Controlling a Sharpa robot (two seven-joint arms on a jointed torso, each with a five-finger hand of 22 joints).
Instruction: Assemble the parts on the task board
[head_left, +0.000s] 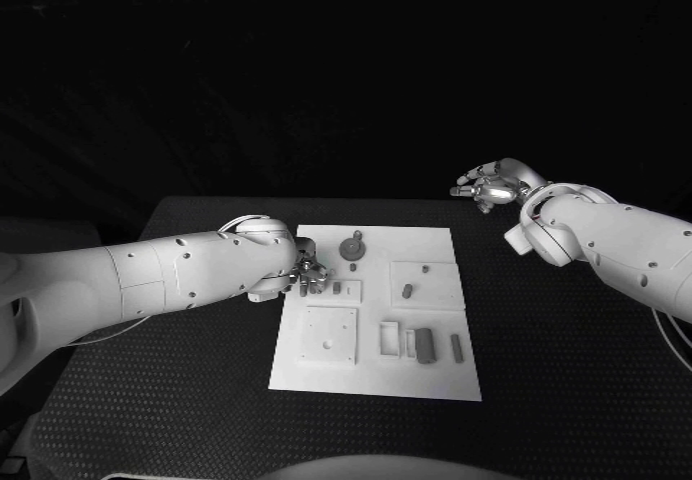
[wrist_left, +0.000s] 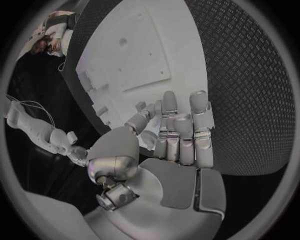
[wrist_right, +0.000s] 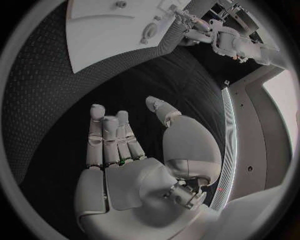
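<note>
The task board (head_left: 378, 310) lies mid-table, its small parts (head_left: 418, 343) scattered across it. The left hand (head_left: 306, 275), at its nine o'clock edge, is partly closed, most likely on a part; it should descend slowly. The right hand (head_left: 488, 185) hovers at one o'clock, loosely curled and empty.

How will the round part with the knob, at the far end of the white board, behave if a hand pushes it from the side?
The round part looks low and wide, so it would probably slide, not tip. The task board looks smooth, so it may slide easily. Its knob stands up, so a push there might tilt it. The left hand is nearest.
</note>
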